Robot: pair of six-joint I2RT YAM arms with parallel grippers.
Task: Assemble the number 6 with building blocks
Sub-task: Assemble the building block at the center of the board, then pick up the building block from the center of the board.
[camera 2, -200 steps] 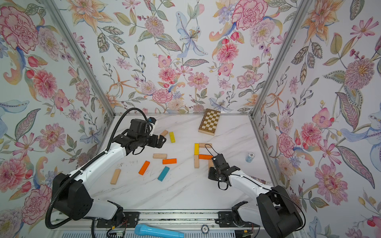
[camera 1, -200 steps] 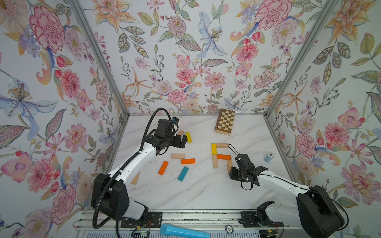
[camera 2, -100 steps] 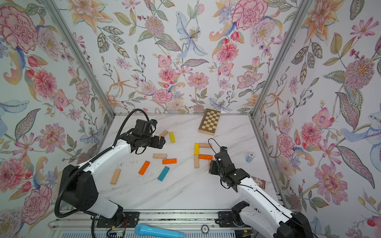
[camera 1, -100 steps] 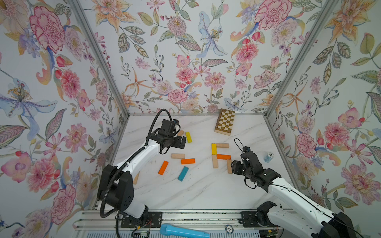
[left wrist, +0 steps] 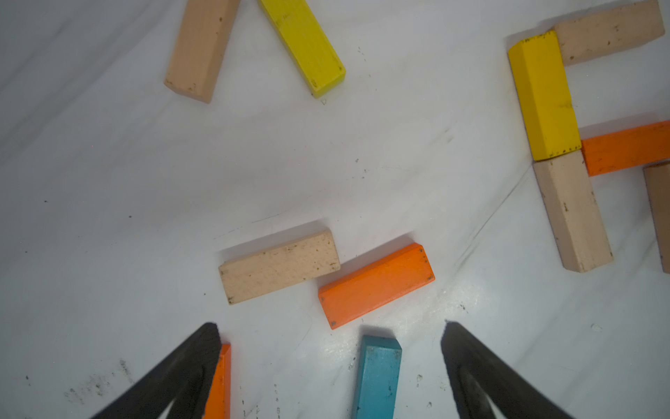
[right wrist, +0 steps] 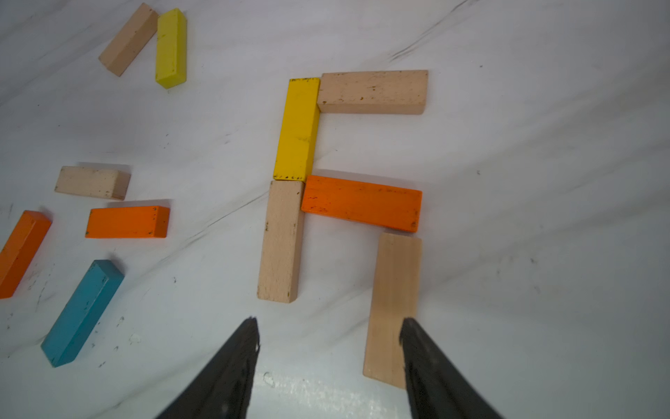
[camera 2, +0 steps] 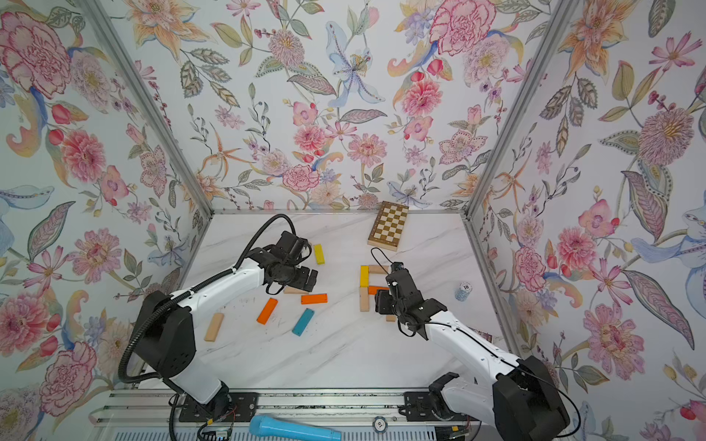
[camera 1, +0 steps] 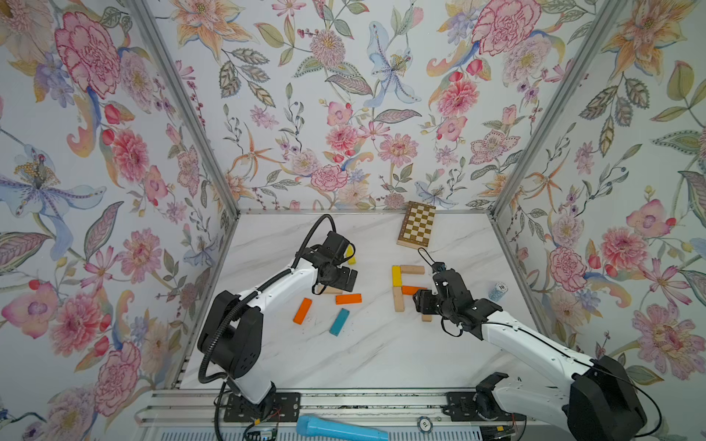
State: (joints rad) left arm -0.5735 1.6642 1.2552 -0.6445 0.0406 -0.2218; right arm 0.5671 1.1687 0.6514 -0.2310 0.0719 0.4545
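Wooden building blocks (camera 1: 348,298) like these are light, stiff and smooth-faced, so I judge you should pinch one across its narrow sides at mid-length. Your number 6 (camera 1: 396,275) sits at three o'clock on the table (camera 1: 382,355), bottom bar not yet laid. Spare blocks (camera 2: 303,322) lie toward nine o'clock. Your left gripper (left wrist: 330,324) hangs wide open above them; your right gripper (right wrist: 328,319) stands parted and empty, beside the loop's beige side bar (right wrist: 393,290).
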